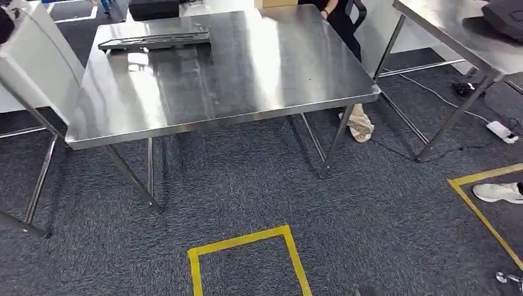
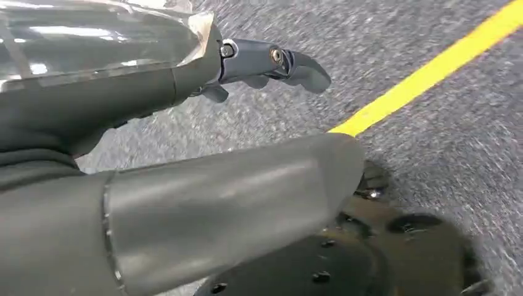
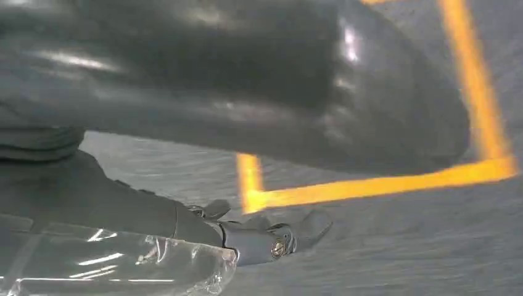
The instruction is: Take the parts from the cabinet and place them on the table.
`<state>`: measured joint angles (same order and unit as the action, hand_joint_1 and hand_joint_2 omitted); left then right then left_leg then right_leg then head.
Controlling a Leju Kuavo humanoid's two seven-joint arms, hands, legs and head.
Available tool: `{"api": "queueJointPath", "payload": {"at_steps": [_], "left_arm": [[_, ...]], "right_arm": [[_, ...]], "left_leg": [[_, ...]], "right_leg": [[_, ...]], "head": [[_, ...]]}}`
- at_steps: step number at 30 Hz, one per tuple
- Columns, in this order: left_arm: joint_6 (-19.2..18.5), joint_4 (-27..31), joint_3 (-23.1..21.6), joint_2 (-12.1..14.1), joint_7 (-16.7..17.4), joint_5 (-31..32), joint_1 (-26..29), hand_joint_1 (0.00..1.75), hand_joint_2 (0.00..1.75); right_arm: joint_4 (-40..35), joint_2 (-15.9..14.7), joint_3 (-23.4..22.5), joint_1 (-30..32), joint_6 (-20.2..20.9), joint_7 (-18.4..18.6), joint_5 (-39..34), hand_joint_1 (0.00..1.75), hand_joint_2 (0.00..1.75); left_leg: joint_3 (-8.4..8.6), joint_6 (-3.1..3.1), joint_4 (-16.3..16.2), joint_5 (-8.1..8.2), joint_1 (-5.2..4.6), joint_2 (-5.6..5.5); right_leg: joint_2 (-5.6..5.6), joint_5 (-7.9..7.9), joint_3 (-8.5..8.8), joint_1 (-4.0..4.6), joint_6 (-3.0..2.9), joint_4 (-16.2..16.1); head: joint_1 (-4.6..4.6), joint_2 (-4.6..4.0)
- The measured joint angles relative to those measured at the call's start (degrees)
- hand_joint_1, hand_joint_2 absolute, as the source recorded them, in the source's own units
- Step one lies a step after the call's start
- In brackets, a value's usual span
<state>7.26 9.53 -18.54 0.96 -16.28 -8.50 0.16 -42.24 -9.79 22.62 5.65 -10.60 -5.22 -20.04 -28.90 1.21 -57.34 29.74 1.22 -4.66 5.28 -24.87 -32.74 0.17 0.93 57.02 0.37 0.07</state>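
A steel table (image 1: 247, 74) stands ahead of me on dark grey carpet (image 1: 247, 185). One part (image 1: 154, 41), a flat dark grey piece, lies at the table's far left, near the far edge. My left hand (image 2: 185, 185) hangs over the carpet beside a yellow tape line (image 2: 432, 68); its fingers (image 2: 271, 65) are stretched out apart from the thumb and hold nothing. My right hand (image 3: 247, 111) hangs over a corner of yellow tape (image 3: 370, 185), fingers (image 3: 271, 237) likewise spread and empty. A person's foot in a pale sandal (image 1: 359, 126) rests by the table's right legs. A white shoe (image 1: 498, 192) sits at the right.
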Motion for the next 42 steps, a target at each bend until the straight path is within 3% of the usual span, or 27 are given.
{"api": "queueJointPath", "payload": {"at_steps": [3, 4, 5, 6, 7, 9, 10, 11, 13, 14, 15, 19, 20, 22, 25, 26, 27, 29, 30, 31, 33, 35, 36, 37, 38, 40, 42], "left_arm": [[0.0, 0.0, -0.1, 0.1, 0.0, 0.0, -0.2, 0.00, 0.00], [0.0, 0.1, -0.1, 0.0, 0.0, 0.0, -0.3, 0.00, 0.00], [0.0, 0.1, -0.1, 0.0, 0.0, 0.0, -0.4, 0.00, 0.00], [0.0, 0.1, -0.1, 0.0, 0.0, 0.0, -0.4, 0.00, 0.00], [0.0, 0.1, -0.1, 0.0, 0.0, 0.0, -0.2, 0.00, 0.00], [0.2, 0.1, -0.1, 0.1, 0.4, 0.0, 0.0, 0.00, 0.00], [0.3, 0.1, -0.1, 0.1, 0.8, 0.0, 0.0, 0.00, 0.00], [0.4, 0.1, -0.1, 0.0, 0.9, 0.0, -0.1, 0.00, 0.00], [0.6, 0.1, -0.1, -0.1, 1.0, -0.1, -0.2, 0.00, 0.00], [0.7, 0.1, -0.1, -0.1, 1.0, -0.1, -0.2, 0.00, 0.00], [0.8, 0.1, -0.1, -0.1, 1.4, -0.1, -0.2, 0.00, 0.00], [0.8, 0.1, -0.4, 0.0, 2.4, 0.0, -0.6, 0.00, 0.00], [0.8, 0.2, -0.5, 0.1, 2.6, 0.1, -0.7, 0.00, 0.00], [0.5, 0.2, -0.5, 0.1, 2.9, 0.1, -0.7, 0.00, 0.00], [-0.3, 0.2, -0.7, 0.3, 3.0, 0.1, -0.4, 0.00, 0.00], [-0.7, 0.2, -0.8, 0.5, 2.9, 0.1, -0.3, 0.00, 0.00], [-1.0, 0.2, -0.9, 0.5, 2.8, 0.1, -0.2, 0.00, 0.00], [-1.5, 0.2, -1.0, 0.7, 2.5, 0.1, -0.2, 0.00, 0.00], [-1.6, 0.2, -1.0, 0.8, 2.3, 0.1, -0.2, 0.00, 0.00], [-1.7, 0.2, -1.2, 0.9, 2.2, 0.0, -0.2, 0.00, 0.00], [-2.0, 0.2, -1.4, 1.0, 1.9, 0.0, -0.3, 0.00, 0.00], [-2.2, 0.3, -1.5, 1.0, 1.8, 0.0, -0.5, 0.00, 0.00], [-2.2, 0.4, -1.5, 0.9, 1.7, 0.0, -0.5, 0.00, 0.00], [-2.2, 0.4, -1.5, 1.0, 1.7, -0.1, -0.6, 0.00, 0.00], [-2.2, 0.3, -1.5, 1.0, 1.7, -0.1, -0.5, 0.00, 0.00], [-2.3, 0.3, -1.5, 1.1, 1.7, -0.1, -0.2, 0.00, 0.00], [-2.3, 0.3, -1.5, 1.0, 1.7, 0.0, -0.2, 0.00, 0.00]], "right_arm": [[6.1, 0.7, -0.2, -0.9, 0.4, -0.2, -0.2, 0.00, 0.00], [7.1, 0.7, -0.2, -0.9, 0.4, -0.2, -0.2, 0.00, 0.00], [8.2, 0.8, -0.2, -0.9, 0.4, -0.2, -0.2, 0.00, 0.00], [9.4, 0.9, -0.2, -1.4, 0.3, -0.2, -0.2, 0.00, 0.00], [10.7, 0.9, -0.3, -2.1, -0.4, -0.1, -0.2, 0.00, 0.00], [14.2, 1.4, -0.3, -3.3, -2.3, 0.3, 0.5, 0.00, 0.00], [16.5, 1.7, -0.2, -3.6, -3.4, 0.7, 1.4, 0.00, 0.00], [18.6, 2.0, -0.1, -3.9, -4.5, 1.0, 2.5, 0.00, 0.00], [22.0, 2.4, 0.7, -4.0, -6.1, 2.3, 3.8, 0.00, 0.00], [23.5, 2.6, 1.0, -4.2, -5.9, 3.7, 3.8, 0.00, 0.00], [24.6, 3.0, 1.0, -4.5, -5.3, 5.2, 3.4, 0.00, 0.00], [28.4, 4.0, 1.0, -4.6, -0.9, 10.5, 0.7, 0.00, 0.00], [28.9, 4.1, 0.9, -4.6, -0.2, 11.3, 0.0, 0.00, 0.00], [29.7, 4.7, 0.5, -4.9, 0.3, 12.7, -1.4, 0.00, 0.00], [30.2, 5.0, 0.2, -5.2, 0.6, 13.3, -1.7, 0.00, 0.00], [30.5, 5.1, 0.2, -5.2, 0.7, 13.5, -1.5, 0.00, 0.00], [30.7, 5.2, 0.2, -5.2, 0.8, 13.7, -1.1, 0.00, 0.00], [30.9, 5.5, 0.2, -5.3, 0.3, 13.4, -0.3, 0.00, 0.00], [31.0, 5.7, 0.2, -5.3, -0.4, 12.6, -0.3, 0.00, 0.00], [31.0, 5.8, 0.2, -5.5, -1.0, 11.7, -0.4, 0.00, 0.00], [31.0, 5.9, 0.2, -5.8, -1.5, 10.1, -0.3, 0.00, 0.00], [31.2, 6.0, 0.2, -5.6, -1.6, 9.1, 0.0, 0.00, 0.00], [31.3, 6.1, 0.2, -5.6, -1.6, 8.9, 0.2, 0.00, 0.00], [31.3, 6.3, 0.2, -5.6, -1.6, 8.7, 0.3, 0.00, 0.00], [31.3, 6.3, 0.2, -5.9, -1.5, 8.7, 0.4, 0.00, 0.00], [31.4, 6.3, 0.2, -6.2, -1.3, 8.7, 0.5, 0.00, 0.00], [31.4, 6.5, 0.2, -6.1, -1.4, 8.7, 0.9, 0.00, 0.00]], "left_leg": [[-0.19, 0.84, -0.2, -0.29, -0.87, 2.03], [-0.09, 1.45, 0.5, -0.91, -0.44, 2.83], [-0.07, 1.65, 0.9, -1.42, -0.30, 3.84], [-0.27, 2.00, 1.1, -1.59, -0.26, 4.36], [-0.45, 2.06, 1.1, -1.66, -0.31, 5.29], [-0.80, 2.07, 1.1, -1.68, -0.40, 7.20], [-0.81, 2.06, 1.1, -1.68, -0.39, 8.03], [-0.77, 2.04, 1.0, -1.67, -0.34, 8.65], [-0.53, 1.71, 1.0, -1.55, -0.17, 9.77], [-0.27, 1.36, 1.0, -1.45, -0.14, 10.33], [-0.24, 0.80, 0.8, -1.18, -0.72, 10.91], [0.70, -0.71, 1.0, -0.79, -0.50, 13.35], [0.62, -1.33, 0.6, -0.22, -0.14, 11.58], [-2.14, -1.33, -6.1, 4.56, -0.09, 6.07], [-6.59, -1.29, -15.7, 8.62, -0.09, 4.63], [-7.70, -1.30, -17.8, 8.66, -0.09, 4.49], [-7.58, -1.21, -17.1, 7.51, -0.09, 4.49], [-4.19, -1.04, -9.1, 2.06, 0.08, 4.10], [-2.17, -1.00, -4.4, -0.33, 0.33, 2.85], [-1.16, -0.97, -1.5, -0.53, 0.58, -0.54], [-1.68, -0.96, -1.1, -0.42, 0.24, 0.61], [-1.51, 0.00, -0.9, -0.62, -0.17, 1.87], [-1.46, 0.68, -0.4, -1.13, 0.37, 2.79], [-1.06, 0.95, -0.2, -1.25, 0.16, 3.35], [-1.09, 1.28, -0.3, -1.32, 0.11, 4.21], [-1.29, 1.30, -0.3, -1.31, -0.15, 6.03], [-1.34, 1.30, -0.3, -1.26, -0.19, 7.77]], "right_leg": [[1.91, 0.84, -0.61, -0.92, 1.35, -0.5], [2.56, 1.08, -1.54, -0.43, 1.80, -0.6], [0.57, 0.46, -1.62, -0.69, 1.68, 0.5], [-2.14, -1.45, -3.23, -0.29, 1.28, 3.4], [-3.38, -3.58, -5.31, -0.34, 1.07, 7.8], [-4.42, -7.18, -9.24, -0.64, 1.28, 17.1], [-4.65, -7.34, -9.44, -0.95, 1.80, 18.4], [-4.91, -6.73, -8.07, -1.24, 2.40, 16.7], [-6.14, -3.61, -1.85, -1.66, 3.77, 6.6], [-8.25, -2.36, 1.43, -1.68, 4.10, 1.3], [-10.40, -2.46, 2.58, -1.28, 3.67, -1.1], [-7.39, -2.10, 1.76, -0.85, 1.79, -0.8], [-6.84, -1.83, 2.31, -1.99, 1.21, -1.0], [-5.85, -1.59, 2.01, -1.81, 0.32, -0.9], [-4.22, -1.47, 1.76, -1.47, 0.12, -0.9], [-3.36, -1.47, 1.80, -1.38, 0.12, -0.9], [-2.55, -1.47, 1.89, -1.36, 0.13, -0.8], [-0.90, -1.50, 2.06, -1.44, 0.18, -0.5], [-0.14, -1.52, 2.00, -1.47, 0.21, -0.2], [0.52, -1.62, 1.53, -1.15, 0.40, 0.3], [1.66, -1.48, 0.63, -1.14, 1.18, 0.4], [3.04, -1.12, -0.07, -1.44, 2.25, -0.1], [2.39, -1.25, -0.16, -1.21, 2.48, 0.5], [-1.46, -2.40, -1.07, -1.12, 2.30, 2.5], [-3.47, -4.54, -2.95, -1.04, 1.96, 6.1], [-4.54, -8.35, -7.42, -1.18, 1.69, 15.4], [-4.76, -8.89, -9.00, -1.36, 2.43, 18.8]], "head": [[-0.07, 0.00], [-0.04, 0.00], [-0.07, 0.00], [0.35, 0.00], [0.57, 0.00], [0.48, 0.00], [0.50, 0.00], [0.52, 0.00], [0.50, 0.00], [0.59, 0.00], [0.70, 0.02], [0.31, 0.00], [0.24, 0.00], [-0.04, 0.00], [-0.07, 0.00], [-0.04, 0.00], [-0.07, 0.00], [-0.09, 0.00], [-0.09, 0.00], [-0.05, 0.00], [-0.02, 0.00], [-0.09, 0.00], [0.04, 0.02], [0.06, 0.00], [0.40, 0.00], [0.37, 0.00], [0.42, 0.00]]}}
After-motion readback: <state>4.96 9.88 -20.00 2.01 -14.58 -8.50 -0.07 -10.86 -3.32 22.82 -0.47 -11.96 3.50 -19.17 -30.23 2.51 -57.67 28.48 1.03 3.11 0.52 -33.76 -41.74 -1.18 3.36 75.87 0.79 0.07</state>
